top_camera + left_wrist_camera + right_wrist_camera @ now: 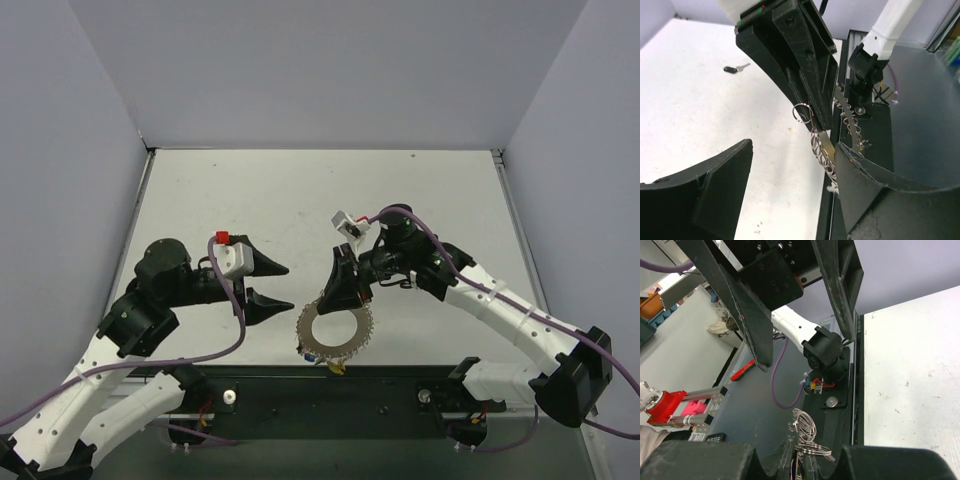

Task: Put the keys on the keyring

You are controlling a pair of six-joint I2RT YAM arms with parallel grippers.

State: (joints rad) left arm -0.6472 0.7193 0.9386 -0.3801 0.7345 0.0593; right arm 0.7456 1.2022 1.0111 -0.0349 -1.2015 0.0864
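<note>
The keyring (336,330), a flat silvery ring with a bumpy rim, hangs tilted near the table's front edge. My right gripper (342,292) is shut on its upper left rim. In the right wrist view the right gripper (803,462) pinches the ring's edge, with small wire loops (810,427) sticking up from it. Tiny keys (336,366) with coloured heads dangle at the ring's lower edge. My left gripper (283,287) stands open just left of the ring. In the left wrist view the left gripper (792,146) has the keyring (826,146) close to its right finger (875,190).
A loose key with a dark head (734,69) lies on the white table (700,110) beyond the grippers. The black base rail (330,390) runs along the front edge under the ring. Grey walls (320,70) close in the table at the back and sides.
</note>
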